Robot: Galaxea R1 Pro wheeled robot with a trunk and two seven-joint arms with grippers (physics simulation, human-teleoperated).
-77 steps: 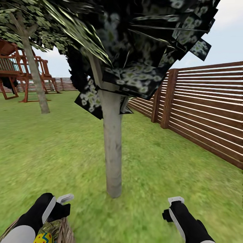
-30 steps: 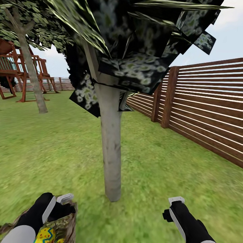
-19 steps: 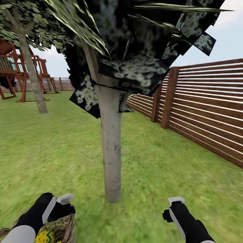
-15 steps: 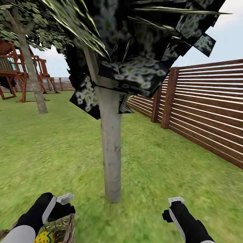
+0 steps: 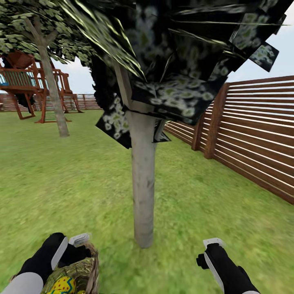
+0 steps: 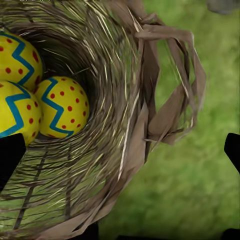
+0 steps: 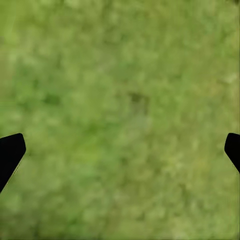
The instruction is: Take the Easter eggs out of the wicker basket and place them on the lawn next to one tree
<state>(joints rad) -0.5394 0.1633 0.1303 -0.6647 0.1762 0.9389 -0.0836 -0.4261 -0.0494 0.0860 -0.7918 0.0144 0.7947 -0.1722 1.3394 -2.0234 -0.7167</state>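
Shift: camera moved, tree (image 5: 143,192) now slightly rightward
Eggs (image 6: 59,106): inside wicker basket (image 6: 107,165)
Left end effector (image 6: 120,150): spread wide
Right end effector (image 7: 120,150): spread wide

Black forearms, white cuffs; black tool fingertips (image 7: 10,152).

Tree in the middle, basket down at the left

The tree (image 5: 143,192) stands on the lawn (image 5: 73,183) right in front of the robot, between the two arms. The wicker basket (image 5: 83,269) sits at the left, under the left gripper (image 5: 77,241), and three Easter eggs (image 6: 59,106) lie inside it, touching each other. The right gripper (image 5: 212,244) hangs over grass to the right of the tree. A fence (image 5: 253,130) runs along the right. Far behind at the left stand another tree (image 5: 51,90) and a playset (image 5: 28,85).
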